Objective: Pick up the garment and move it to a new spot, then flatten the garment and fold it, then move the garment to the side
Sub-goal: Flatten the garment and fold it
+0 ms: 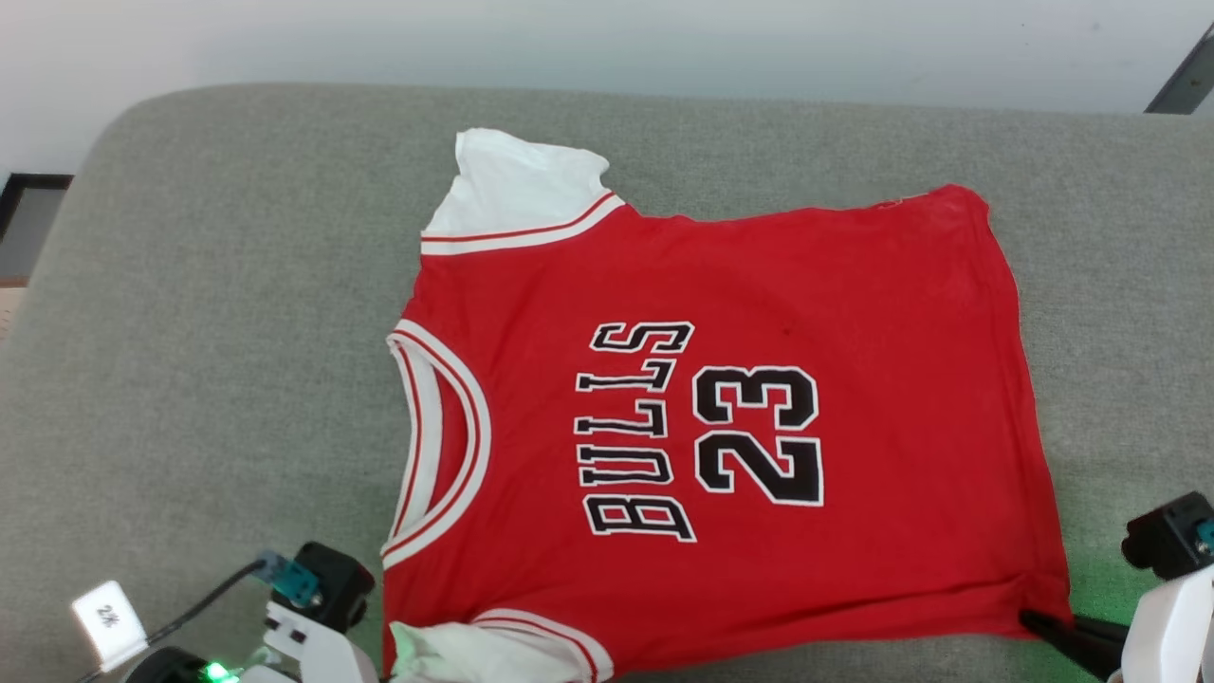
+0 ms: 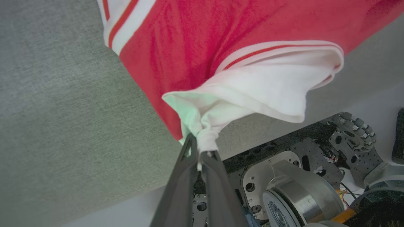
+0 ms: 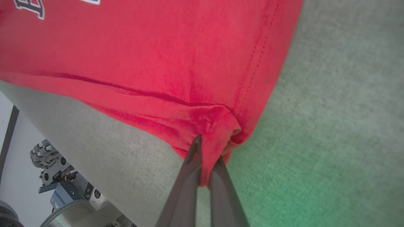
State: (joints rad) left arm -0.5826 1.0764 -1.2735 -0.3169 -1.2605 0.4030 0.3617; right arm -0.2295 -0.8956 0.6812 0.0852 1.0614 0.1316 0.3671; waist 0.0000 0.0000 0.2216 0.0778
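The garment was bright red, with white short sleeves edged in red-and-white striped trim. The same striped trim ringed its neckline. Its "BULLS 23" lettering was black with a white outline. The surface was a muted grey-green weave, tinged with a green glow at the lower right. The fingers of the left gripper and of the right gripper were dark grey.

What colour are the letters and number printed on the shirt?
Black with white outlines, on the red garment; the head view shows the lettering best.
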